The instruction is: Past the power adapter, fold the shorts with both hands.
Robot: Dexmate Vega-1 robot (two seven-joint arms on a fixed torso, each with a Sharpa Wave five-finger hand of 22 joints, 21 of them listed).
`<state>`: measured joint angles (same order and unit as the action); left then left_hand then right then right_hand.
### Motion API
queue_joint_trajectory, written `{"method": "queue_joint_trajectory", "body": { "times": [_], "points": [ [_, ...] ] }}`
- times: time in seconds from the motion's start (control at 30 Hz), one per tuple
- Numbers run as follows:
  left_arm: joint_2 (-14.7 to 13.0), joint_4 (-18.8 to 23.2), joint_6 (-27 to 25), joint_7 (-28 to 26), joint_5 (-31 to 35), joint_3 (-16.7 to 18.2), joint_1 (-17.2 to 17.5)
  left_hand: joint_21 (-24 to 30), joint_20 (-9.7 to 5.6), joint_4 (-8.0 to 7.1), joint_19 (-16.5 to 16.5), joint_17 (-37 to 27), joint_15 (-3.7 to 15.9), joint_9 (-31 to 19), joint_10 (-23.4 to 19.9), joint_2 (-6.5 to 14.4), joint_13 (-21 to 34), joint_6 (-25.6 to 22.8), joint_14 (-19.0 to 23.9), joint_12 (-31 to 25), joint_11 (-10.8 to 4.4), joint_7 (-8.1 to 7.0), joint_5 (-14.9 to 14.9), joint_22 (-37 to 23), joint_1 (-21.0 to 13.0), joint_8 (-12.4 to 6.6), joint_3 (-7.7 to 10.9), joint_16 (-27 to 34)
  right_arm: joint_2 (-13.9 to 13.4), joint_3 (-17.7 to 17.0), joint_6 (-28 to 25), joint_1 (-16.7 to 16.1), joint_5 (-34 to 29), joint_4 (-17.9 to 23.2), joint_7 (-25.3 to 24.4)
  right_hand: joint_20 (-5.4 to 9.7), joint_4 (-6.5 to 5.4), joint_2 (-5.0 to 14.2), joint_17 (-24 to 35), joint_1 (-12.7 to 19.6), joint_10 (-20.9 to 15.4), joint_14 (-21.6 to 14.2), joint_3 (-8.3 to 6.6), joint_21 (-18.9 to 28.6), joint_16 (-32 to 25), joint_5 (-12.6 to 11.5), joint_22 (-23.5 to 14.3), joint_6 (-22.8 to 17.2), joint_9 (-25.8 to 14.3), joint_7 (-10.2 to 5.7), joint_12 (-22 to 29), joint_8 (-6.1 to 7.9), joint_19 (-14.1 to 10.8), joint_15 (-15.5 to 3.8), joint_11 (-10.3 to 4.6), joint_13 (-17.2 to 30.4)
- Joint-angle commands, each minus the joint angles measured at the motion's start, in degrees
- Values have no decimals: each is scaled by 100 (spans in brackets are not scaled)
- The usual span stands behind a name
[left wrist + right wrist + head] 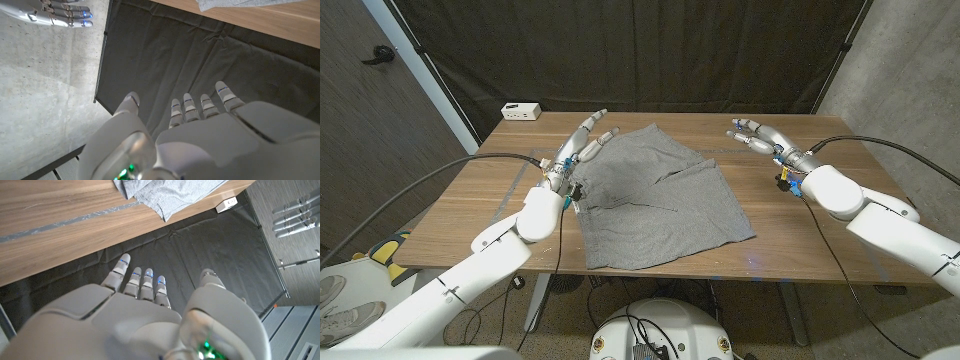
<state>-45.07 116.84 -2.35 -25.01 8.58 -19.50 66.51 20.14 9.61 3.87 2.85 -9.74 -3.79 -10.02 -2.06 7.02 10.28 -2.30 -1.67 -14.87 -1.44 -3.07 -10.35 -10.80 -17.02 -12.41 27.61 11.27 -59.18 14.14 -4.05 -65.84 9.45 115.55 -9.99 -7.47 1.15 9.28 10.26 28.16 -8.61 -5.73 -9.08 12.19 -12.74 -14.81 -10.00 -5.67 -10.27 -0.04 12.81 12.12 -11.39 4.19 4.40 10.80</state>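
Shorts: the grey shorts (655, 197) lie spread on the wooden desk (800, 245), roughly in the middle, already partly doubled over, with a crease running across the upper layer.
Power adapter: a small white power adapter (521, 111) sits at the far left corner of the desk, well apart from the cloth and out of the working area.
Left robot hand: the left robot hand (582, 142) hovers over the far left edge of the shorts, fingers straight and spread, holding nothing; whether the fingertips touch the fabric I cannot tell.
Right robot hand: the right robot hand (756, 137) is raised above bare desk to the right of the shorts, clear of the cloth, fingers apart and empty.
Why placed so: both hands flank the garment at its far side, which looks like a stance for taking opposite edges together.
Stage, as I judge it: one fold seems made; another grasp is not yet taken.
Risk: thin jersey may slip or bunch if only one side is lifted.
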Motion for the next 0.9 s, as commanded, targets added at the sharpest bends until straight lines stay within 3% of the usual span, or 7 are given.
{"method": "queue_joint_trajectory", "body": {
  "times": [0.03,0.6,0.9],
  "points": [
    [-245,661,-319,-70,420,214,597,-17,27,49,10,-10,-29,-7,-60,-24,26,-7,33,16,14,-22,21,-26,-70,20,25,4,-418,-419,-540,-758,-471,773,-316,17,36,20,31,82,-74,-60,-15,42,-7,24,-20,-85,-20,-10,32,28,-40,-4,-3,15],
    [-414,1048,-326,-50,630,569,1417,-40,33,111,26,-12,-35,-9,-50,-45,28,5,35,61,3,-34,29,-30,-107,68,30,-22,-525,-930,-1139,-1696,-1043,1472,-412,21,62,12,37,110,-131,-104,-57,34,2,69,-19,-130,-22,-24,24,17,-62,-35,-32,16],
    [-433,1136,-216,-45,765,665,1719,-54,29,137,39,-13,-41,-10,-41,-53,30,12,33,85,-3,-36,33,-32,-121,89,30,-34,-427,-1118,-1320,-2114,-1359,1670,-418,27,72,10,40,121,-153,-123,-80,31,9,91,-19,-131,-24,-37,15,1,-76,-39,-26,17]
  ]
}}
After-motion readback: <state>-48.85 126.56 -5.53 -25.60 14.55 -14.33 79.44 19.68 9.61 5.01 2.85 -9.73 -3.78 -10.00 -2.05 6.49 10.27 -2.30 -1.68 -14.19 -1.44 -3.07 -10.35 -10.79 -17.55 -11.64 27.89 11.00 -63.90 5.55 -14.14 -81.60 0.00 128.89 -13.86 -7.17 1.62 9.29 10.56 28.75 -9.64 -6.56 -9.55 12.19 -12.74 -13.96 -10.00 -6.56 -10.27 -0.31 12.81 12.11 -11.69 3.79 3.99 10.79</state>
